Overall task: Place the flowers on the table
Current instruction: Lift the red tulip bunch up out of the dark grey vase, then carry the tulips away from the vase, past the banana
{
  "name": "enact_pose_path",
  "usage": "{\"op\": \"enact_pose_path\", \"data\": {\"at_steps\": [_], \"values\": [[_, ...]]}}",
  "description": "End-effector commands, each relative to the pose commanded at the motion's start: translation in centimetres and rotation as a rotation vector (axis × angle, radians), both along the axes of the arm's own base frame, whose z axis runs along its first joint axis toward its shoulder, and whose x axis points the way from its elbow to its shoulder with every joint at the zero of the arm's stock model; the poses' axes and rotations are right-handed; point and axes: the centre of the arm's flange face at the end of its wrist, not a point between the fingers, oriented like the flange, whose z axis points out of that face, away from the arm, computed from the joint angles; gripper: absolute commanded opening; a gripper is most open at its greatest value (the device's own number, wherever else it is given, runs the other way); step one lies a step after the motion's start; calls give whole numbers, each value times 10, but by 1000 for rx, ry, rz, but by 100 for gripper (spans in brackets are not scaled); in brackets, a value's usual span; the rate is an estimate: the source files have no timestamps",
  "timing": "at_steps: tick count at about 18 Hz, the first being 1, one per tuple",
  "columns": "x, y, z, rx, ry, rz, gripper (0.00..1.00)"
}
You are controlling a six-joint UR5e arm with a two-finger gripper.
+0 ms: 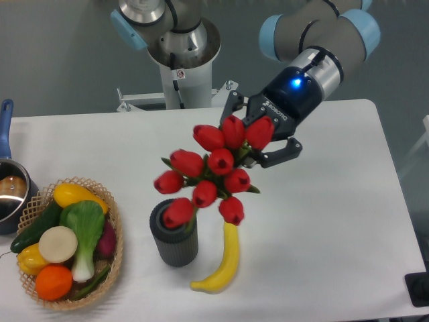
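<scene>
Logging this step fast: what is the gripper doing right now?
Gripper: closed on the tulip bunch, held up over the gray vase.

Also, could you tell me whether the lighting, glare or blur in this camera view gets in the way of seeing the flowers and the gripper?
In the fixed camera view, lighting is even and soft; the flowers look slightly soft, with some visible motion blur. The gripper is dark and partly hidden behind the buds, its blue light glowing. The table is bright white but not blown out, with faint shadows under the banana and vase.
</scene>
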Motion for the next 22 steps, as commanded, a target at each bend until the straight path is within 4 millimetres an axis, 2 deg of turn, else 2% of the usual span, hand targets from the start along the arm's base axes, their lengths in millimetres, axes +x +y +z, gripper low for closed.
{"op": "enact_pose_path", "data": {"at_steps": [7, 10, 18, 22], "values": [[-18, -8, -25, -294, 179, 162, 37], [-23, -12, -31, -372, 217, 202, 37], [-39, -31, -67, -648, 292, 328, 33], [-38, -42, -99, -792, 303, 357, 34]]}}
